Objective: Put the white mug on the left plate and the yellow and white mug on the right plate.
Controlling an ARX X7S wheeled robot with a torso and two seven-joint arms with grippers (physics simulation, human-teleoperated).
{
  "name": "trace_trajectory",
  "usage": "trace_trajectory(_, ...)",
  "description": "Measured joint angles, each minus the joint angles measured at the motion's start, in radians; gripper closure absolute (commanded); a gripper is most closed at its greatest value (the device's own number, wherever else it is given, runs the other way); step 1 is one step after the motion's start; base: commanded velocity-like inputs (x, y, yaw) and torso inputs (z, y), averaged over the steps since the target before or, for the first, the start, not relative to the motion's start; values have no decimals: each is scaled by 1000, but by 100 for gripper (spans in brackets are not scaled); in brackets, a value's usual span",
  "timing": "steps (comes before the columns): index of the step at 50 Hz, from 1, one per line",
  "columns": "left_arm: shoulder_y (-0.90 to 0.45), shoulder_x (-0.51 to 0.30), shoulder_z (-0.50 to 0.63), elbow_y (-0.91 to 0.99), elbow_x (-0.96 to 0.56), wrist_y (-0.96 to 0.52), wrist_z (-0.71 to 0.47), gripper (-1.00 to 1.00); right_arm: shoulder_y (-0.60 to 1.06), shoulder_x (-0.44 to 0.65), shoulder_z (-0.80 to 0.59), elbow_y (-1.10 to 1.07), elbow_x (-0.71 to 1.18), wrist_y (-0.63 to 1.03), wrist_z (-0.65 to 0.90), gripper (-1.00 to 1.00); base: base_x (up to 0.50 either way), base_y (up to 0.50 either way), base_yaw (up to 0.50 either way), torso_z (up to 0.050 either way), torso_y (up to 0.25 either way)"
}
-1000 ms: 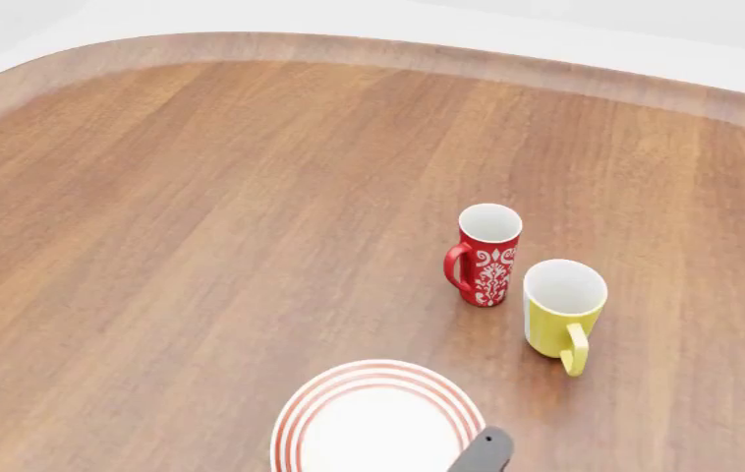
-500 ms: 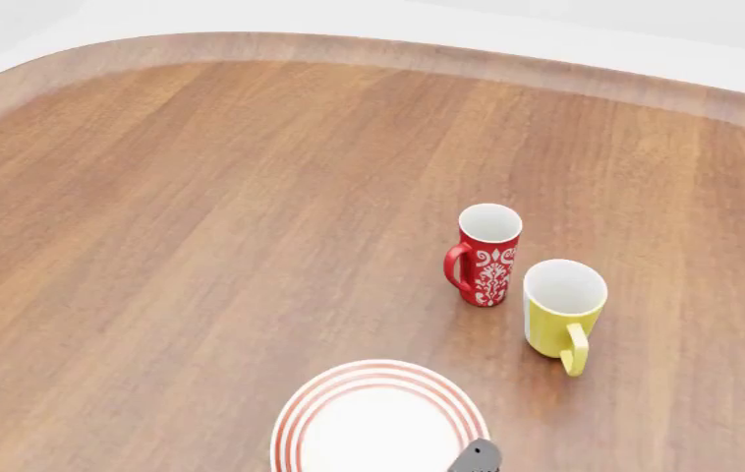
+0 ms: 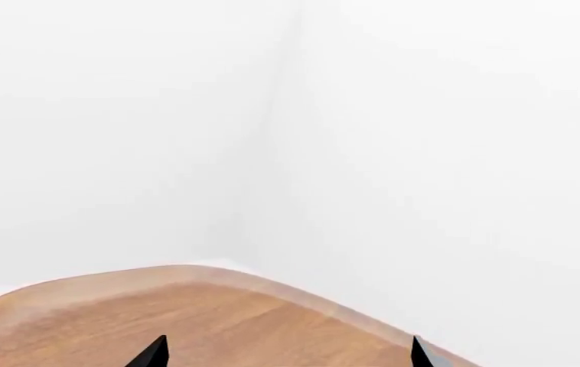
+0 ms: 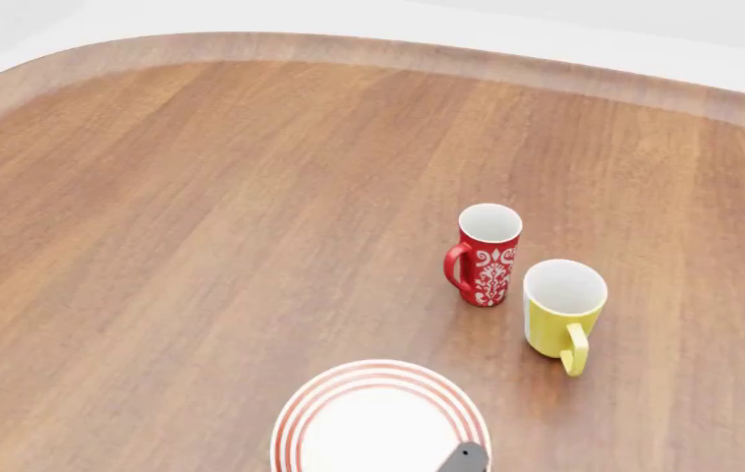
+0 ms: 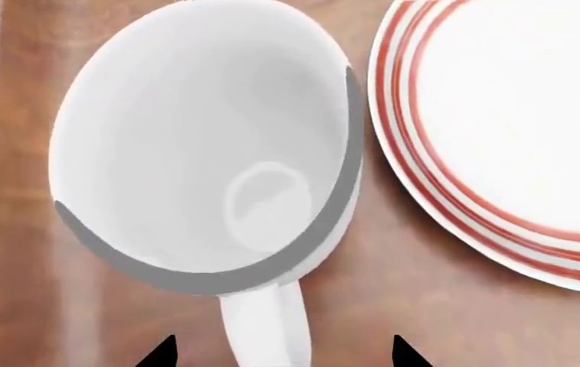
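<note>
Wood-grain brown table with a curved pale edge fills the head view. Two mugs stand upright on it: a tall red mug with a white ornament, white inside and empty, and just beside it, nearer the robot and to its right, the small yellow and white mug, also empty, its yellow handle turned toward the robot. They look close but apart. One round white plate with red concentric rings lies at the near edge of this view with nothing on the part that shows; which of the two plates it is cannot be told. A small grey piece of the right arm shows over its near rim.

From the left wrist, only white walls, a curved corner of the table, and the two dark tips of the left gripper appear, spread wide with nothing between them.

From the right wrist, the camera looks straight down into one large plain white ceramic mug, empty and upright on the wood. One ringed plate lies just beside it, bare. The right gripper has its two dark tips apart, one on either side of the mug's loop handle, not closed on it.
</note>
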State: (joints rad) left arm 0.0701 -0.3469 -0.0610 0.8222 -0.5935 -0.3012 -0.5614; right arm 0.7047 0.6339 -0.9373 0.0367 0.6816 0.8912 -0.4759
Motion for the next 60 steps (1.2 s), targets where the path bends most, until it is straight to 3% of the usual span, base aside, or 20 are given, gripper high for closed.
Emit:
trace_trajectory(3, -1, -1, 0, 0, 0, 1, -1, -100, -6, 0, 2, 5, -1, -7, 4, -100, 0, 0, 0, 0, 0)
trace_trajectory(4, -1, -1, 1, 0, -1, 1, -2, -100, -7, 0, 4, 5, 0, -9, 5, 100, 0, 0, 0, 0, 0)
trace_trajectory(35, -11, -10, 6, -14, -7, 9, -11, -100, -25, 60, -7, -139, -66, -109, 46, 100, 0, 0, 0, 0, 0)
trace_trajectory(48, -13, -12, 10, -25, -7, 17, -9, -100, -29, 85, 73, -216, -60, -170, 131, 100, 0, 0, 0, 0, 0)
trace_trajectory(60, -16, -20, -1, -38, -24, 28, -1, -100, -44, 47, 179, -146, -29, -257, 207, 100, 0, 0, 0, 0, 0)
